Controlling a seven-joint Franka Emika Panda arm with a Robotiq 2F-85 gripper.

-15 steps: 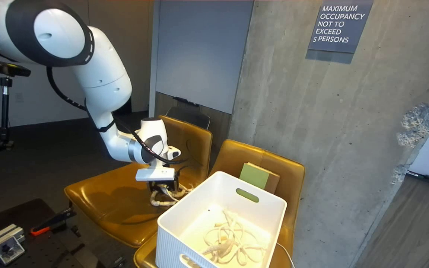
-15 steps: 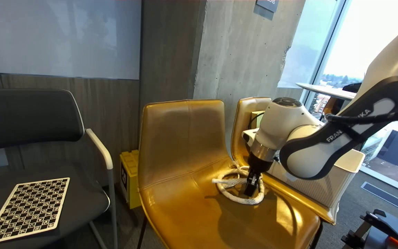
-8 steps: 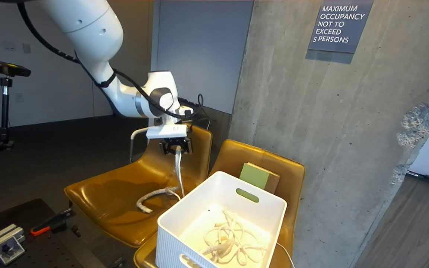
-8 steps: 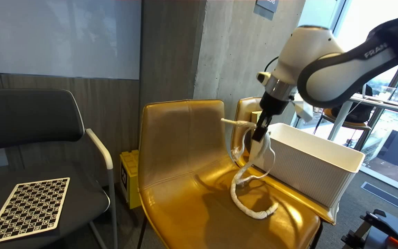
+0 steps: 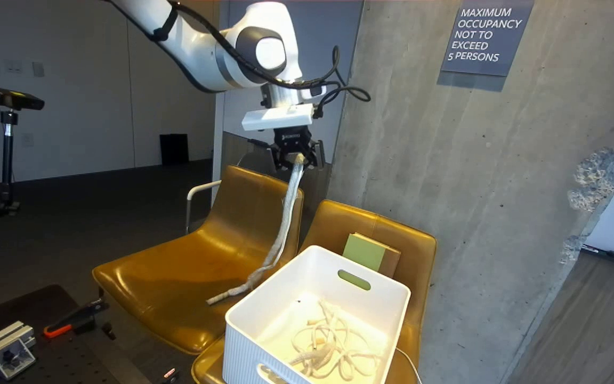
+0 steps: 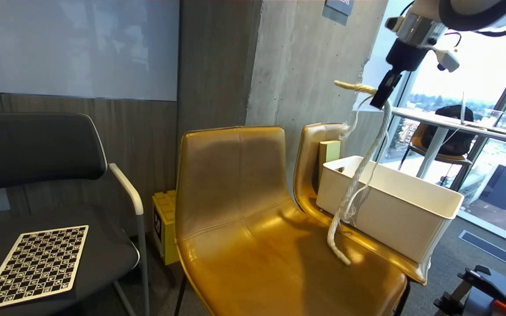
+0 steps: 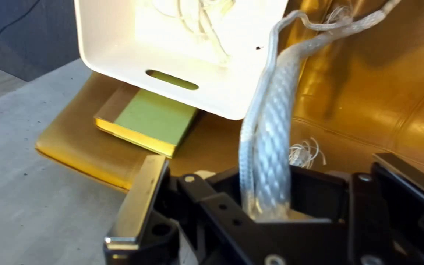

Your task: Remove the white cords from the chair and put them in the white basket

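My gripper (image 5: 297, 159) is shut on the white cords (image 5: 287, 213), high above the chair. It also shows in an exterior view (image 6: 381, 102) and in the wrist view (image 7: 276, 217). The cords hang long in a thick and a thinner strand; a short yellowish end sticks out beside the fingers. Their lower end (image 6: 334, 224) hangs over the chair (image 6: 244, 267); I cannot tell if it touches the seat. The white basket (image 5: 312, 261) stands on the neighbouring yellow chair, open at the top, with other cream-white cords (image 5: 328, 346) lying inside. The basket also shows in the wrist view (image 7: 112, 48).
A green-and-brown book (image 5: 365, 252) leans between the basket and the back of the neighbouring chair. A black chair (image 6: 59, 263) holds a checkered board (image 6: 37, 263). A concrete wall (image 5: 499, 186) stands behind. A dark table (image 5: 62, 341) with tools is at the front.
The gripper has risen from the chair seat and moved toward the basket side, lifting the cords. Coiled on the seat one second ago, they now hang stretched out. The basket has not moved.
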